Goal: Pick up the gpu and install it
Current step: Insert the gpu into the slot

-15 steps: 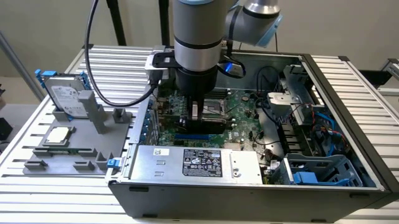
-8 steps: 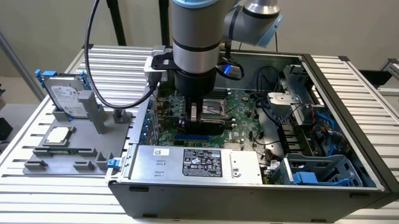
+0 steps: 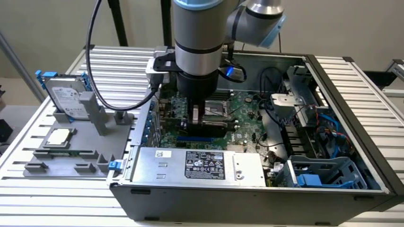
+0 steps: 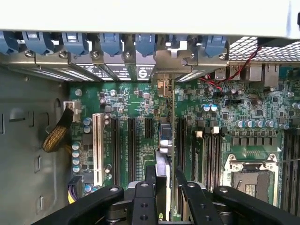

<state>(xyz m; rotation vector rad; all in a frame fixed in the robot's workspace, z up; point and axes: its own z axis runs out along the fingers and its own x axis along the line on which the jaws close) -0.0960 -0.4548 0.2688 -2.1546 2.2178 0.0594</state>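
Standing edge-on over the motherboard (image 4: 140,112) slots, the gpu (image 4: 165,154) is pinched in the end effector (image 4: 161,194), apparently lowered into place but not yet released.

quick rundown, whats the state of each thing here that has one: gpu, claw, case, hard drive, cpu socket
gpu: standing on edge over the motherboard slots, held in the claw
claw: shut on the gpu, down inside the case
computer case: lying on its side, side panel off
hard drive: upright in the grey holder outside the case
cpu socket: open, no chip in it
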